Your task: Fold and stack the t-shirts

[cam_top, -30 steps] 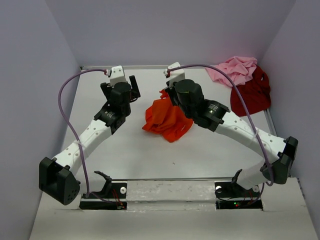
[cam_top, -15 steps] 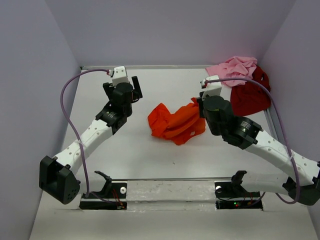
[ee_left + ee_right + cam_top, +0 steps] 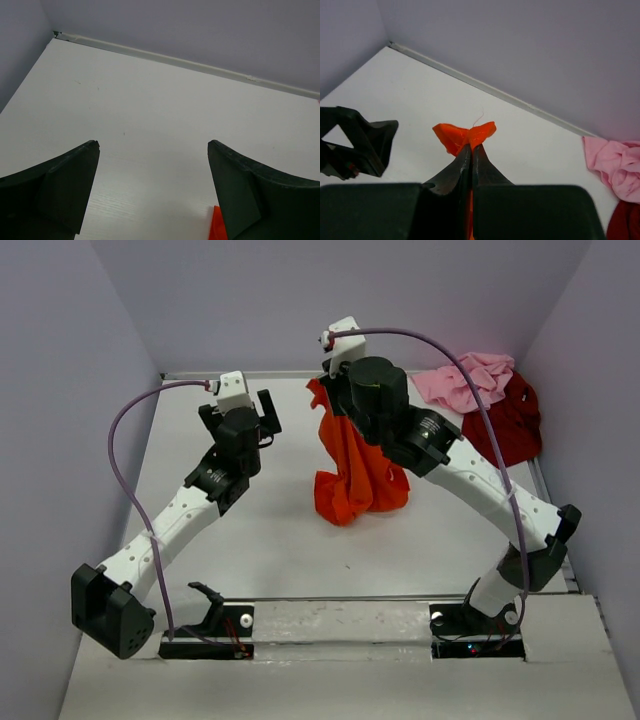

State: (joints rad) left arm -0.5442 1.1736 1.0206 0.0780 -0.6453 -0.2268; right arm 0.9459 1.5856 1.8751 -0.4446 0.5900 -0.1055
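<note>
A: At the middle of the white table (image 3: 270, 540), we see the bright orange cloth t-shirt (image 3: 355, 475) hanging in a bunched column from the right gripper (image 3: 471, 146).

B: We agree. From the right wrist view its 2 fingers are pressed together on a pinch of orange cloth, and a small tuft sticks out past the tips.

A: Does the bottom of the shirt reach the tabletop?

B: We cannot tell from above.

A: And the left gripper (image 3: 152, 145)?

B: Its jaws are spread wide and hold nothing. It hovers over bare table to the left of the orange shirt, apart from it.

A: The other 2?

B: Both are crumpled in the far right corner. The light pink cloth t-shirt (image 3: 465, 380) lies against the back wall and touches the dark red cloth t-shirt (image 3: 505, 430) just in front of it.
</note>
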